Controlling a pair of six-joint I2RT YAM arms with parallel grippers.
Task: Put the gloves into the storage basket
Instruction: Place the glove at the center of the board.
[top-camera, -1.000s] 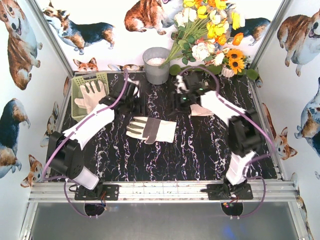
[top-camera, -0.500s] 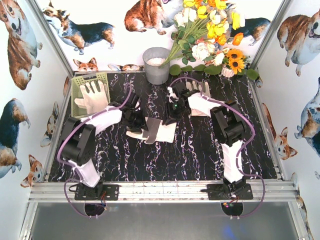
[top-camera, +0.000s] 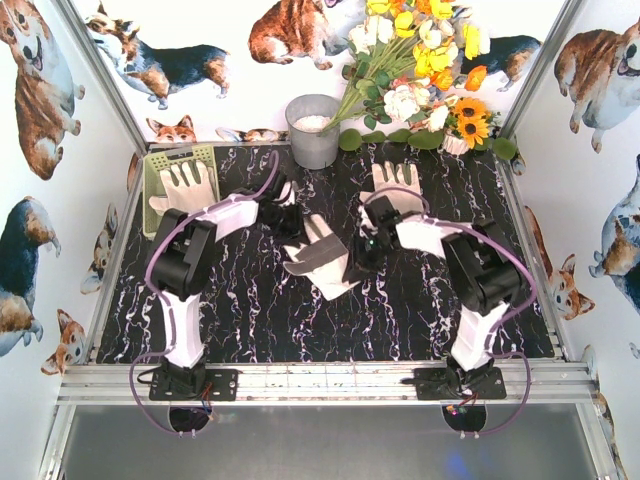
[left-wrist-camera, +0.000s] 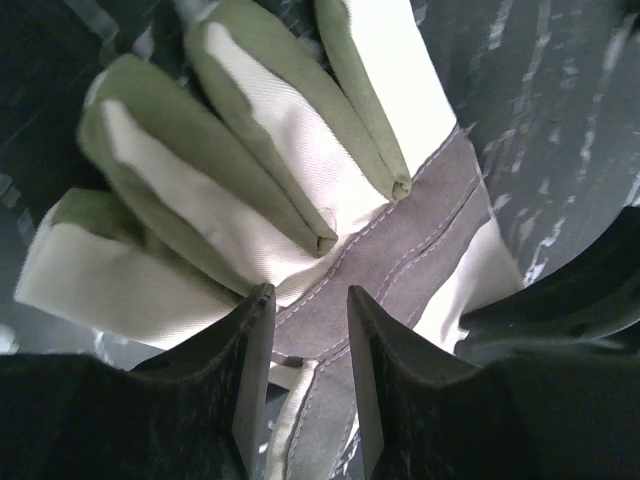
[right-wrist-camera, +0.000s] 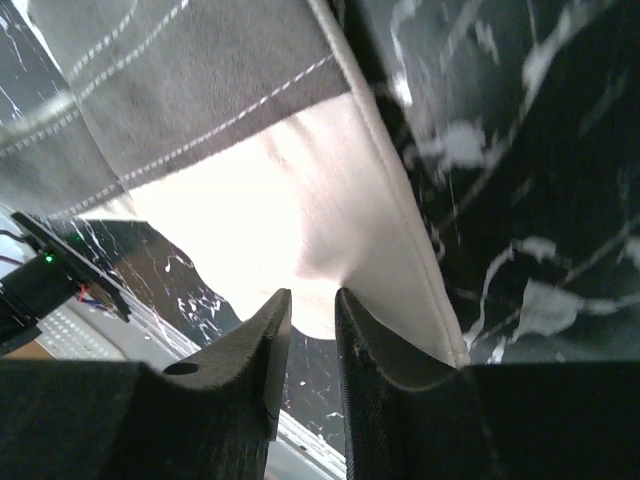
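Centrally, one glove (top-camera: 322, 255) lies between left gripper (left-wrist-camera: 307, 292) and right gripper (right-wrist-camera: 310, 295), pinched.

The top view is bright and even, with soft little shadows on the black marble-pattern table (top-camera: 250, 310). Both wrist views are darker. The cream-white fabric glove (right-wrist-camera: 300, 230) glares white in the right one. In the left one its fingertips look blurry.

glove (left-wrist-camera: 290, 150): matt woven cloth | table (top-camera: 400, 310): glossy marble-look | basket (top-camera: 152, 190): plastic
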